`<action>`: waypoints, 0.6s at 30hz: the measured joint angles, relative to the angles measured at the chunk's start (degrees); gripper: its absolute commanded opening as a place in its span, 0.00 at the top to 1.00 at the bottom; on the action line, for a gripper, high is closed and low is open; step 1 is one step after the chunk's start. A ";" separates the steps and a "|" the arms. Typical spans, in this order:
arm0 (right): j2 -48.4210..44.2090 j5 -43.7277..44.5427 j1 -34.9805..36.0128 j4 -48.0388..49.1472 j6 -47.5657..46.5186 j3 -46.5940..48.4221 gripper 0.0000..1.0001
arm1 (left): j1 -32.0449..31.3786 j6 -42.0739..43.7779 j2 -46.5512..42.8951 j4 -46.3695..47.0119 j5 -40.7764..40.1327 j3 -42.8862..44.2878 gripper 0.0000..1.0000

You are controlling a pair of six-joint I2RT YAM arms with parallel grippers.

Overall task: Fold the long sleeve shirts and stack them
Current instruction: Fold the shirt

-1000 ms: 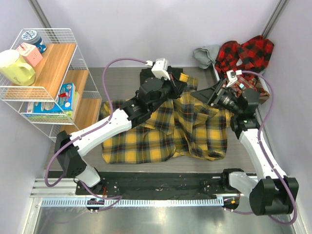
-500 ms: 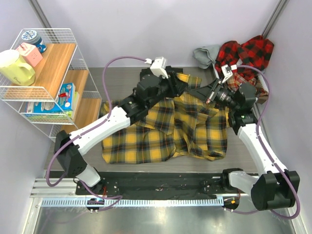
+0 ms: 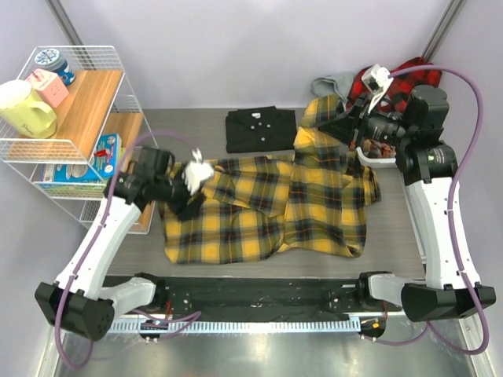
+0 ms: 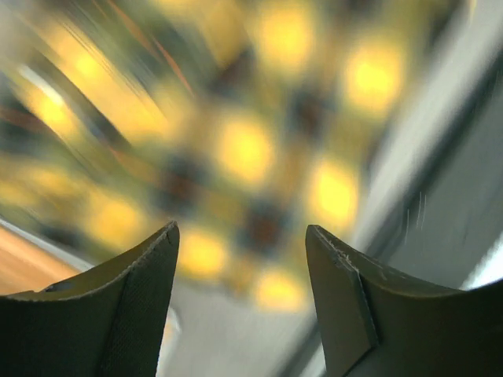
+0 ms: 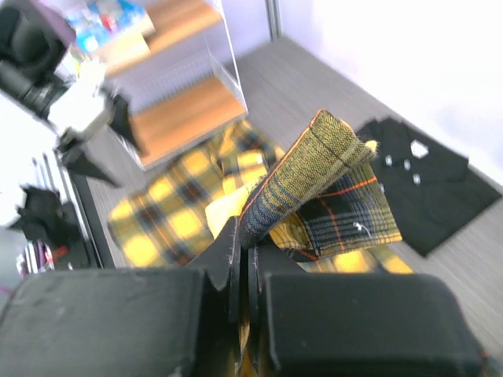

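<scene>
The yellow-and-black plaid shirt (image 3: pixel 259 212) lies spread across the middle of the table. My right gripper (image 3: pixel 336 128) is shut on a fold of its upper right part (image 5: pixel 314 169), holding that fold up off the table at the back right. My left gripper (image 3: pixel 191 203) hovers over the shirt's left side; in the left wrist view it (image 4: pixel 242 243) is open with nothing between its fingers (image 4: pixel 134 306), above blurred plaid. A folded black shirt (image 3: pixel 259 128) lies at the back of the table. Red-and-black plaid shirts (image 3: pixel 401 78) are heaped at the back right.
A white wire rack (image 3: pixel 78 118) with wooden shelves, a mug and boxes stands at the left edge. A grey cloth (image 3: pixel 330 85) lies beside the red pile. Walls close in the back and right sides.
My left gripper opened and swung back from the shirt's top middle to its left side. My right gripper shut on the yellow shirt and lifted its upper part toward the back right.
</scene>
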 measured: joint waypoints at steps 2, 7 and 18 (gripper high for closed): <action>0.68 0.09 -0.02 -3.48 -3.28 0.87 0.99 | 0.61 10.19 -3.80 -7.34 -2.56 -7.96 0.35; 0.50 1.29 -0.11 -10.14 -8.35 0.90 0.99 | 1.07 25.53 -9.09 -16.46 -9.53 -21.94 0.36; -1.46 5.20 -0.11 -12.37 -10.64 1.79 0.99 | -0.76 26.62 -8.72 -12.70 -16.17 -29.68 0.30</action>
